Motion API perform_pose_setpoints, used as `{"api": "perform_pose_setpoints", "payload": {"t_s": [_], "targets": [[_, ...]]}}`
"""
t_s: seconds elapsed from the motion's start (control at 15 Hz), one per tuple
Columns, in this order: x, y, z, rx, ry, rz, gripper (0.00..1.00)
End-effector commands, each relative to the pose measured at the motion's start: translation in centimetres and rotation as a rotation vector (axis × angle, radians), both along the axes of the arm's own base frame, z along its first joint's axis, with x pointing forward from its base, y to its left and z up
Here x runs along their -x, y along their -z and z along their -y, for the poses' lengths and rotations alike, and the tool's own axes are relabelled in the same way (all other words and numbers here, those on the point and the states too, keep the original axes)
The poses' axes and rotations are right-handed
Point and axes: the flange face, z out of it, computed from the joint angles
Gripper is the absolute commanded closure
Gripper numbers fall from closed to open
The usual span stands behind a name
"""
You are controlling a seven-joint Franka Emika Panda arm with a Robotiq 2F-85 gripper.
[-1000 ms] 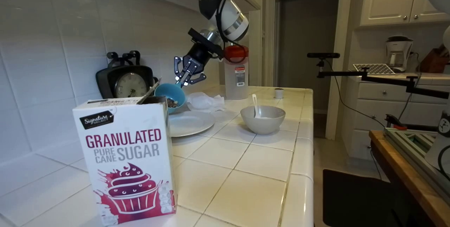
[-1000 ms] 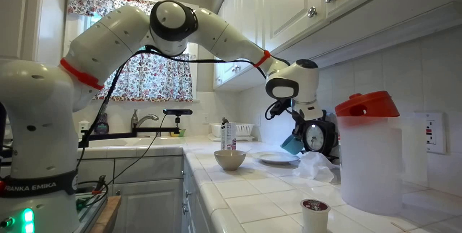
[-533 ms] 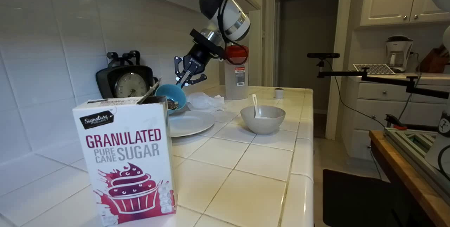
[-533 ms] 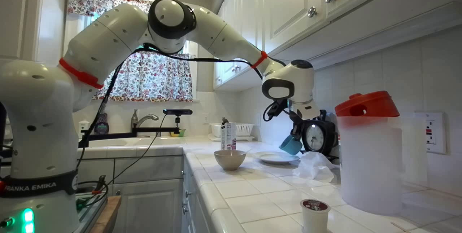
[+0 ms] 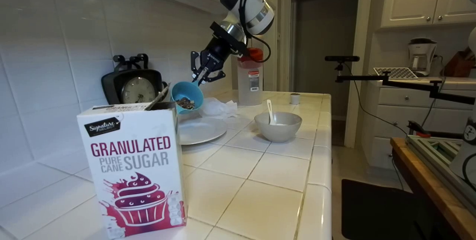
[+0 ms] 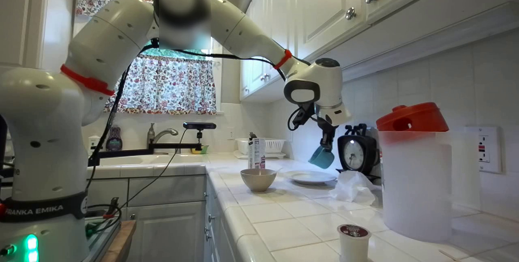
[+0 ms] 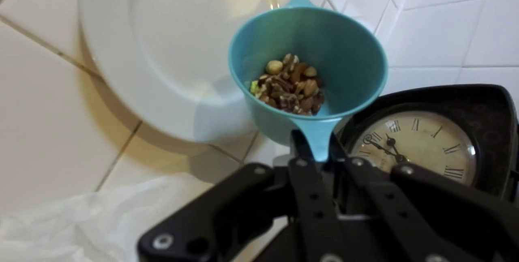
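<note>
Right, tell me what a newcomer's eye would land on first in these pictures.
Probably the sugar box, big in the left foreground of an exterior view, its printed front facing the viewer. Next, the tilted blue cup with mixed nuts inside, held in the air by the claw near the white plate. Then the bright red lid atop the pitcher, at the right of an exterior view.

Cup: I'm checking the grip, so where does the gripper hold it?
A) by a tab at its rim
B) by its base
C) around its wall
A: in the wrist view, the gripper is closed on a tab of the cup.
</note>
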Motion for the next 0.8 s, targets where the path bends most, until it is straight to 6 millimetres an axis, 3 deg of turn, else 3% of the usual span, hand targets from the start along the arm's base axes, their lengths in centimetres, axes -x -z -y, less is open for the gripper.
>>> {"api": "perform_pose_setpoints", "payload": {"t_s": [0.0, 0.73], "targets": [[1.7, -0.33, 0.05, 0.003, -0.016, 0.021, 0.97], [1.94, -0.47, -0.07, -0.01, -0.039, 0.004, 0.97]]}}
